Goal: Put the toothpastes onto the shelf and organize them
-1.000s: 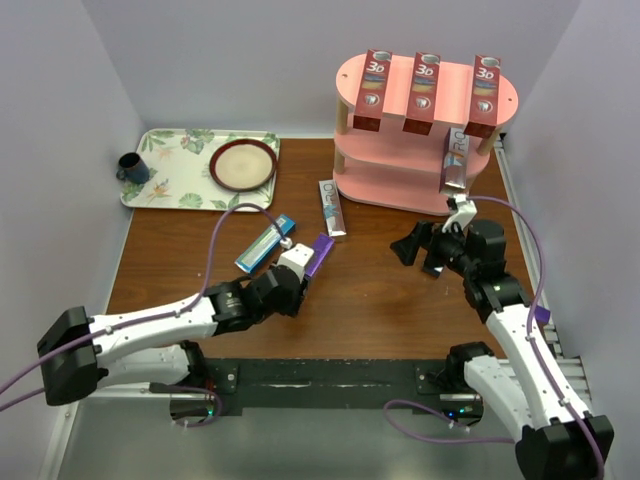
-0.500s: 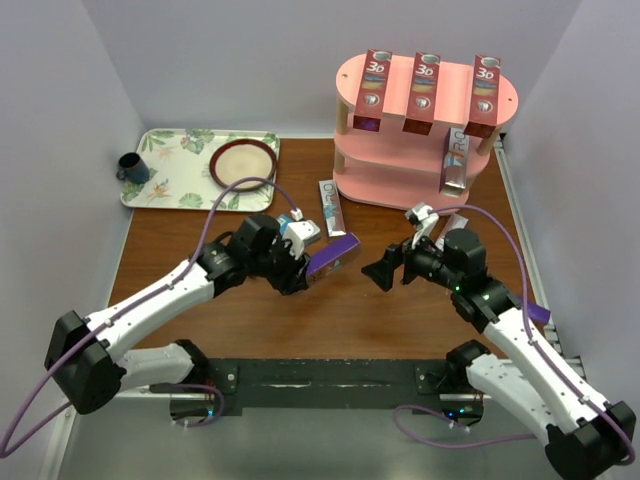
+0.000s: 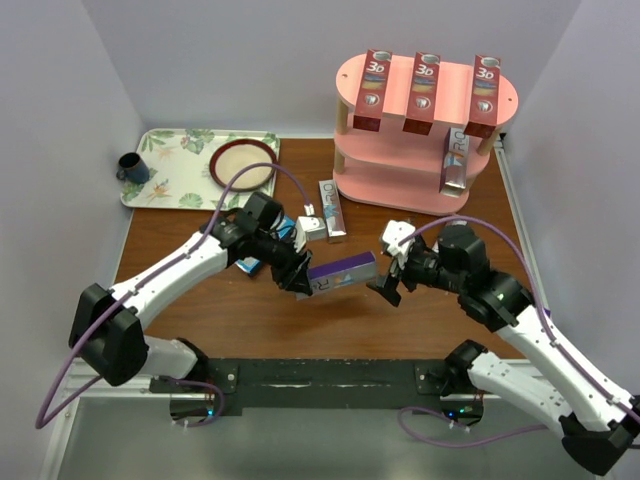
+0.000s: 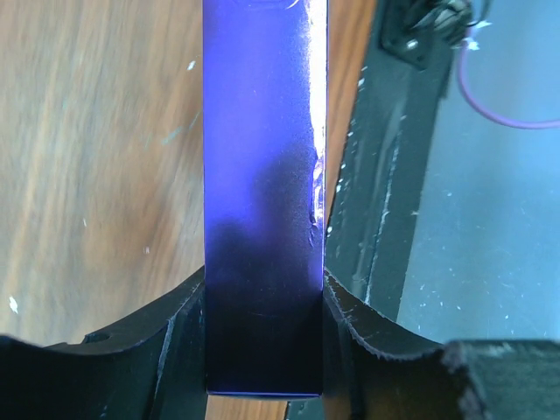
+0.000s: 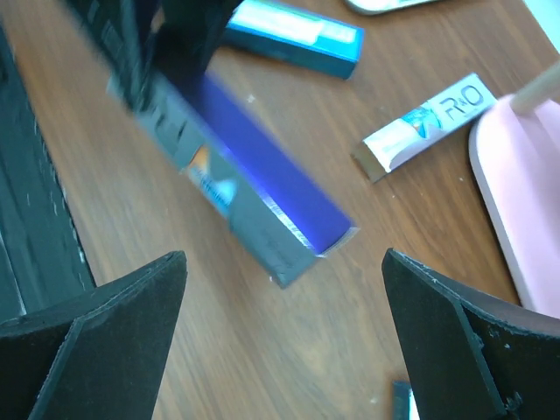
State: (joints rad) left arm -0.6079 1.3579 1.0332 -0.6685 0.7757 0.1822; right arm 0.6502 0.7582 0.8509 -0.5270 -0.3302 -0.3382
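From above, the left arm (image 3: pixel 180 270) is stretching diagonally, its left gripper (image 3: pixel 298 282) clamping the end of the purple carton (image 3: pixel 342 272) above the table (image 3: pixel 330 325) before the shelf (image 3: pixel 390 192), while the bent right arm (image 3: pixel 520 310) is pointing its gaping right gripper (image 3: pixel 387 266) at the free end. The left wrist view is showing left fingers (image 4: pixel 171 350) squeezing the carton's sides; the right wrist view is showing right fingers (image 5: pixel 105 341) spread wide, clear of it.
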